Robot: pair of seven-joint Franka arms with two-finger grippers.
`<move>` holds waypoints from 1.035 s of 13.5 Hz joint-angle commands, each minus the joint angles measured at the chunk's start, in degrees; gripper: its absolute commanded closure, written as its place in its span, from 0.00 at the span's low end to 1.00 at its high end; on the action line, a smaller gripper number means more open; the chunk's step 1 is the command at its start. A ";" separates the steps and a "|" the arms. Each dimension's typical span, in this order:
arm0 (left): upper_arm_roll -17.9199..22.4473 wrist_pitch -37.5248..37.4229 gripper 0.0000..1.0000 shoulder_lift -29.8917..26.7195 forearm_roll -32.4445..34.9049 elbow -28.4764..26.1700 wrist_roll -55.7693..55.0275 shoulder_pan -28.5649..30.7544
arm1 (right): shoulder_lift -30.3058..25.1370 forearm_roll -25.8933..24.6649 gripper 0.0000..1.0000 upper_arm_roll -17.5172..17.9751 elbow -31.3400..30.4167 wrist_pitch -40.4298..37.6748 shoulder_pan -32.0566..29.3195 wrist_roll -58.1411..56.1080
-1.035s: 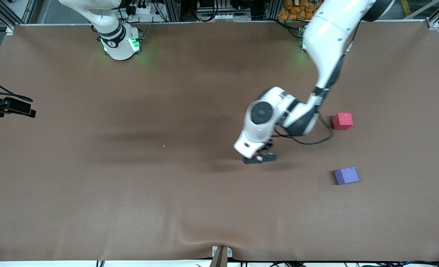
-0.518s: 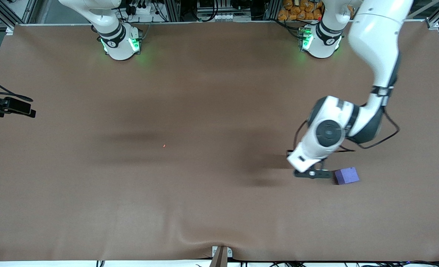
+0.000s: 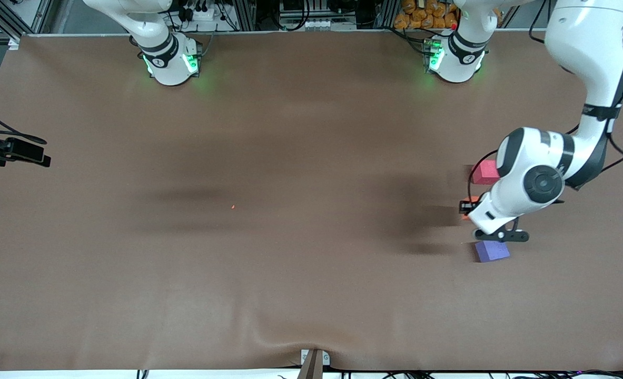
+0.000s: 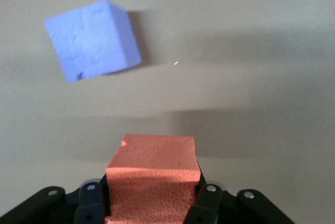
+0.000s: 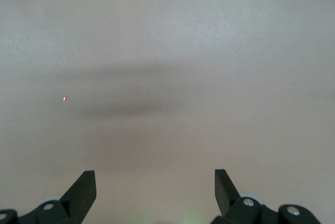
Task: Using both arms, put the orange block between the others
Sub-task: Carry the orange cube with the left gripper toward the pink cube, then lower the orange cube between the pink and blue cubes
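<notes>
Nearest the front camera lies the purple-blue cube [image 3: 492, 250], flat on the brown table [image 3: 269, 263] toward my left arm's end; from my left wrist it shows as a blue block [image 4: 93, 40] sitting slightly turned, with bare table between it and what I carry. Just above it in the air hangs my left gripper [image 3: 481, 217], and my fingers [image 4: 208, 201] are clamped on the orange block [image 4: 153, 178], one on each side of it, so that its pebbled face fills the space between them. In the front view only a sliver of that orange block [image 3: 469, 200] peeks out beside my white wrist, which covers the rest. I hold it over the strip of table between the two other cubes, apart from both and not set down. Farther from the camera rests the pinkish-red cube [image 3: 483, 172], partly covered by my left forearm, roughly in line with the purple-blue one. A tiny orange speck [image 3: 233, 207] lies out on the middle of the table, well apart from all three cubes; my right wrist view catches it too [image 5: 64, 99]. My right gripper [image 5: 155, 190] waits over bare table with its two fingers [image 5: 82, 189] spread wide and nothing between them; in the front view its black fingers poke in at the table's far left edge, about halfway down.
</notes>
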 commanded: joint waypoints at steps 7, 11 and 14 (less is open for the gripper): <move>-1.59 6.41 1.00 -1.29 1.43 -6.86 6.68 8.42 | -0.44 0.36 0.00 0.08 0.26 -0.29 -0.04 -0.75; -1.50 10.97 1.00 0.73 1.43 -8.79 6.68 8.95 | -0.44 0.36 0.00 0.08 0.26 -0.29 -0.04 -0.75; -1.41 13.00 1.00 2.23 1.52 -8.70 7.99 10.53 | -0.44 0.36 0.00 0.08 0.26 -0.29 -0.04 -0.75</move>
